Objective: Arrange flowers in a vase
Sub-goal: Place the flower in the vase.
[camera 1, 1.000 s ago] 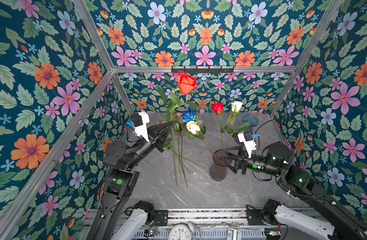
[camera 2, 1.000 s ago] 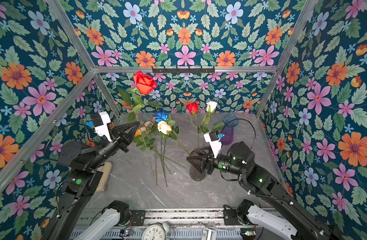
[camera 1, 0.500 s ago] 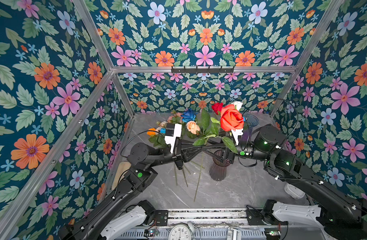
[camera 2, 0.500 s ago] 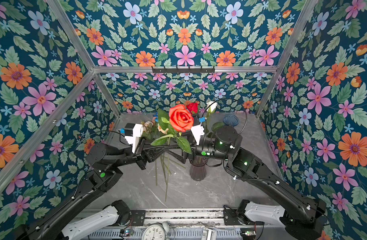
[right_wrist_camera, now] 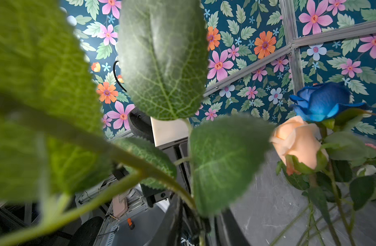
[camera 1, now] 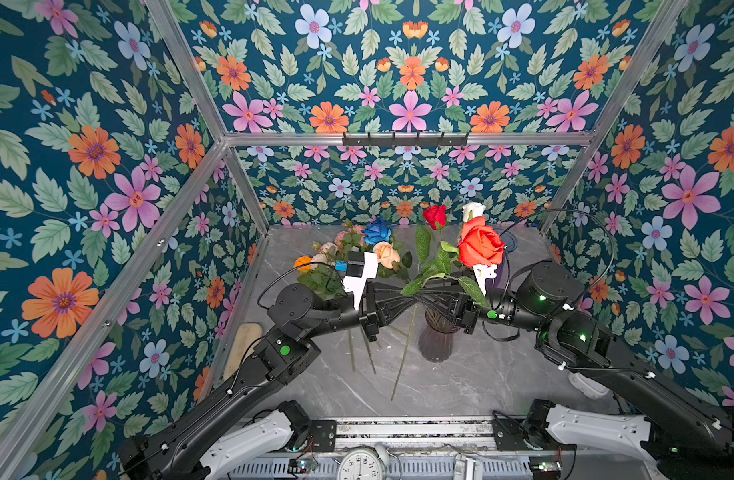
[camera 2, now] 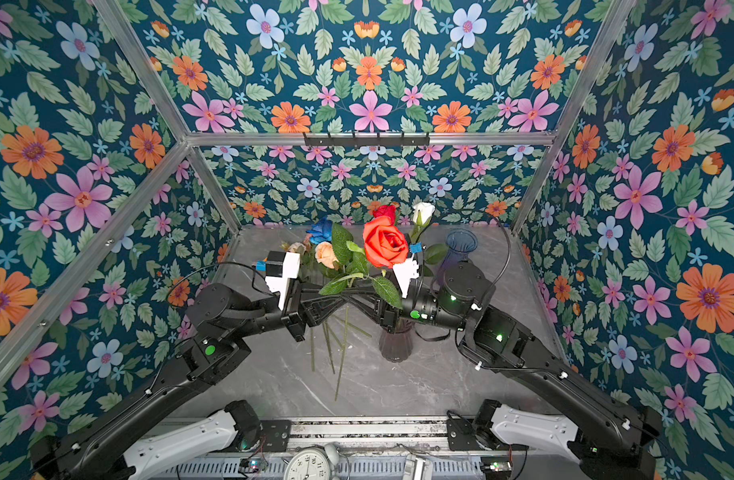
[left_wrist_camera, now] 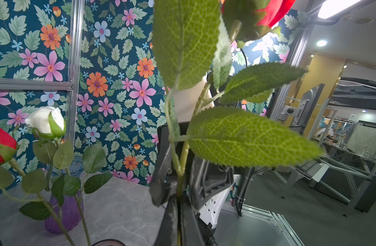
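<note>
The left gripper (camera 1: 411, 298) is pressed together on the green stem of the orange-red rose (camera 1: 479, 245), pinching it just below the leaves; the left wrist view shows the stem squeezed between its two dark fingers (left_wrist_camera: 171, 215). The right gripper (camera 1: 429, 296) meets it tip to tip at the same stem. Its jaws stand on either side of the stem just above the left one's grip, but I cannot tell whether they press on it or only flank it.

The rose is held upright above both grippers, its bloom the highest thing over the table in both top views. Below the grip, its stem runs down outside the dark purple vase (camera 1: 438, 340), on the side toward the left arm, and the tip hangs over the grey marble table (camera 1: 461, 386).

The vase stands under the right gripper. A red rose (camera 1: 434, 216) and a white rosebud (camera 1: 472, 210) rise behind the grippers; the arms hide their stems in the top views.

The other flowers (camera 1: 348, 249) lie in a heap at the back left of the table, a blue rose (camera 1: 378, 230) and a peach rose (camera 1: 386, 253) among them. A second vase, blue-rimmed (camera 2: 461, 245), stands near the back right corner.
</note>
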Tool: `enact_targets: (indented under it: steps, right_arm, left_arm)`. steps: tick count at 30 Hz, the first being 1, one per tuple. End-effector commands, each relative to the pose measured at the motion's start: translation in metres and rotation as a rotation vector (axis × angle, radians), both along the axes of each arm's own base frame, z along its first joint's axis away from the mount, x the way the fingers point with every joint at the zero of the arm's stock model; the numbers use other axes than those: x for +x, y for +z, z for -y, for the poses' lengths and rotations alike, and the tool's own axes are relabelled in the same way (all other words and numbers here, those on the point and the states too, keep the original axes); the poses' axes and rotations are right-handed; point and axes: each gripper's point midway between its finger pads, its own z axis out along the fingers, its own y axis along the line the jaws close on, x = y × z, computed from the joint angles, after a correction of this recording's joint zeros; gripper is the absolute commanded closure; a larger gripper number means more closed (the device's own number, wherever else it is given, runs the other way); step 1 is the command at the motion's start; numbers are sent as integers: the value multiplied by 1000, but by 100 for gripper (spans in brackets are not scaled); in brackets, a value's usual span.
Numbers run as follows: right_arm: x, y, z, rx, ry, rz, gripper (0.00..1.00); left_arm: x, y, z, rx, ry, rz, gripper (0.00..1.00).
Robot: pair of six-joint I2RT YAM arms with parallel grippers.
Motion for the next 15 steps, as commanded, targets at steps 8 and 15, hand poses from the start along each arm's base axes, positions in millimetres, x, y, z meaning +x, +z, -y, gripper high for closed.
enact_targets:
  steps: [8,15]
  right_arm:
    - [2,14,6,40,-32,39,100]
    - [9,25,48,-25,-231,96,100]
  left_arm:
    - [-3,-2,5,8,-23,13,92]
    - [-3,-19,-5,57,31,2,30]
